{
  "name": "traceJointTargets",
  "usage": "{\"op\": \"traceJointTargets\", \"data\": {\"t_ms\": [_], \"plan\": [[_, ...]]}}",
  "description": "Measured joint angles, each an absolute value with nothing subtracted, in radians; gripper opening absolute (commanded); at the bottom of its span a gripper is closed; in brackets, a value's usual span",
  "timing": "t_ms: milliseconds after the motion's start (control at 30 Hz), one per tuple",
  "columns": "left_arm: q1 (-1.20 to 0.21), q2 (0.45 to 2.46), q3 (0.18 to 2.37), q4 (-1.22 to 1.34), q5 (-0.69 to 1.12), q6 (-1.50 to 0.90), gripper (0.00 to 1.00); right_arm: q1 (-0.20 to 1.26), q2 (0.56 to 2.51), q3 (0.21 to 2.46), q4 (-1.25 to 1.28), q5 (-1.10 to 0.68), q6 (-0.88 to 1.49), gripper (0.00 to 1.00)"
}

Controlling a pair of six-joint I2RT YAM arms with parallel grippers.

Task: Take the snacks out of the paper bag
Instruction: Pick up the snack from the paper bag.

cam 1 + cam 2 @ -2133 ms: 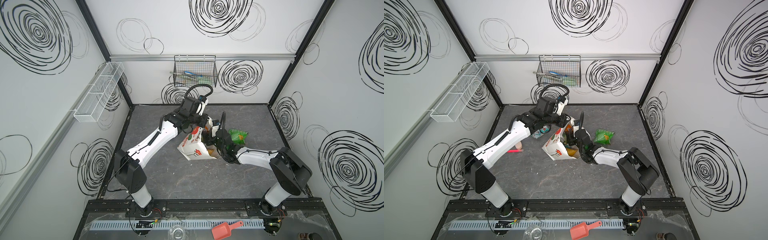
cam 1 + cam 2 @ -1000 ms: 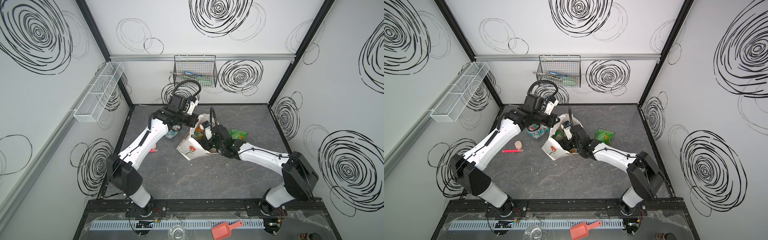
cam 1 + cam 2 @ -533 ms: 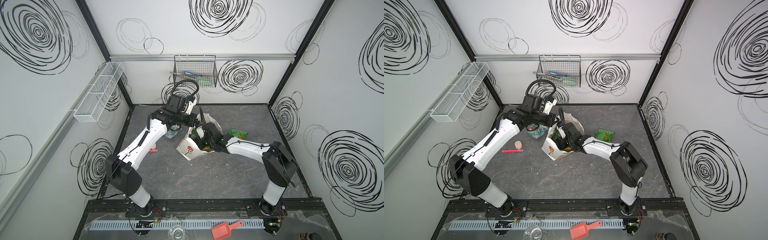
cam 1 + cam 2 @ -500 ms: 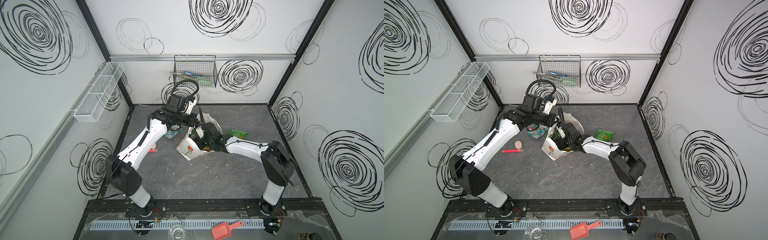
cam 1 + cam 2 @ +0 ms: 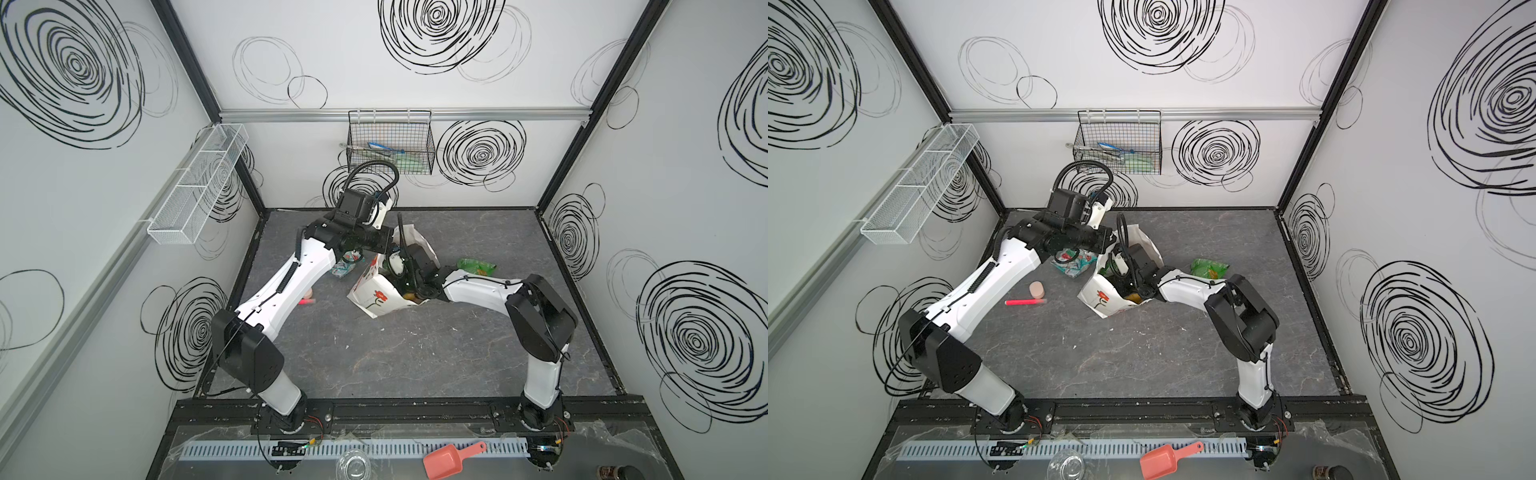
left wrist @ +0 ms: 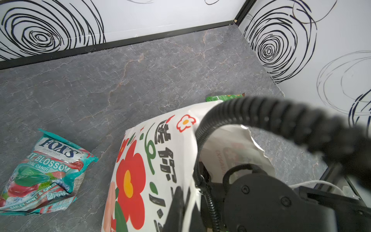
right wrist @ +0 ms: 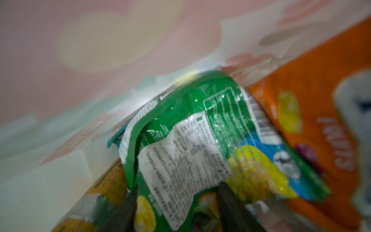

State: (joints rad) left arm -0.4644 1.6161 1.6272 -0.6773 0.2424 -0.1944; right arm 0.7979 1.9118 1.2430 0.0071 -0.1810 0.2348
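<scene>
While the table (image 5: 415, 357) already bears two of the snacks, most of the unpacking is left, as I judge it. Upright mid-table stands the bag (image 5: 376, 297), and it has at least four packets in it. The left gripper (image 6: 180, 200) is pinched closed on the bag's rim and holds the mouth up. The right gripper (image 7: 177, 188) is deep inside the bag, with its fingers (image 7: 128, 202) on either side of a green packet (image 7: 190, 130). Whether they have clamped it yet I cannot tell. Against that one, inside, lies an orange packet (image 7: 313, 112). A yellow packet (image 7: 108, 184) is half buried below, and a teal corner (image 7: 113, 140) pokes out behind. Outside, a teal packet (image 5: 347, 266) lies just beside the bag on the left arm's side. A loose green packet (image 5: 477, 266) lies near the bag, beyond the right forearm. So two are out, one is about to be taken, and three more wait
</scene>
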Motion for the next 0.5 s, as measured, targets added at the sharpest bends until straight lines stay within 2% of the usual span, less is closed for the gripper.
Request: {"op": "traceJointTargets", "data": {"t_ms": [67, 100, 267, 367, 500], "plan": [[-0.464, 1.616, 1.627, -0.675, 0.239, -0.194, 0.00, 0.798, 1.911, 1.243, 0.008, -0.186, 0.241, 0.23], [-0.464, 1.616, 1.627, -0.675, 0.238, -0.194, 0.00, 0.798, 1.909, 1.243, 0.008, -0.189, 0.244, 0.19], [-0.464, 1.616, 1.627, -0.670, 0.236, -0.194, 0.00, 0.798, 1.893, 1.241, 0.001, -0.188, 0.249, 0.07], [-0.464, 1.616, 1.625, -0.670, 0.236, -0.194, 0.00, 0.798, 1.869, 1.237, -0.038, -0.190, 0.250, 0.00], [-0.464, 1.616, 1.623, -0.670, 0.237, -0.194, 0.00, 0.798, 1.821, 1.232, -0.103, -0.192, 0.253, 0.00]]}}
